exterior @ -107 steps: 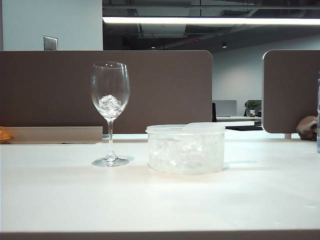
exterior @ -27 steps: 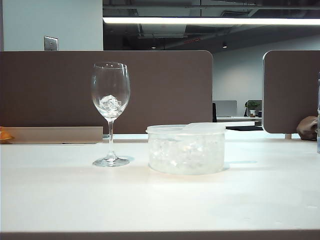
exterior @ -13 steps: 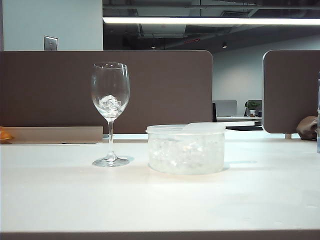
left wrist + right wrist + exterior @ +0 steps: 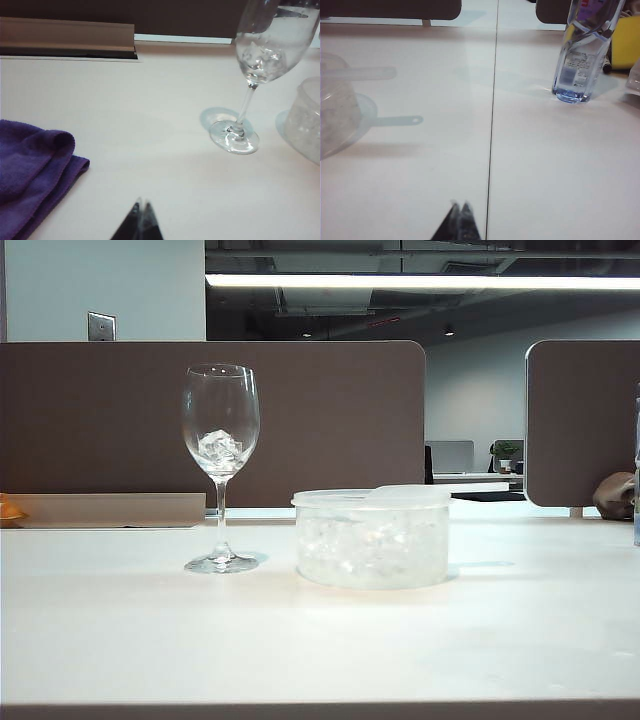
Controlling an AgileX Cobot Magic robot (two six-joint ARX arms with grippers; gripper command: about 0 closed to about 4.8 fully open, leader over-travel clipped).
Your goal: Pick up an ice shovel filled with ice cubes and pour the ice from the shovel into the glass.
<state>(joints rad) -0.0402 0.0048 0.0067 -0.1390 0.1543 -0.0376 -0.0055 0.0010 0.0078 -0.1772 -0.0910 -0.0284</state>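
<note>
White table (image 4: 150, 640), brown dividers (image 4: 330, 420) behind; left gripper (image 4: 139, 220) and right gripper (image 4: 459, 220) both closed, empty, touching nothing

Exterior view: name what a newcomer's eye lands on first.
The wine glass stands upright left of centre on the white table, ice cubes in its bowl. Right beside it, apart, sits the round clear tub of ice, the ice shovel resting across its rim. No pincer shows here.

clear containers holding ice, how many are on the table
2: the tall clear stemmed wine glass on the exterior view's left, with a few ice cubes in its bowl, and the round clear plastic tub beside it at centre, full of ice. More may sit outside the frames.
</note>
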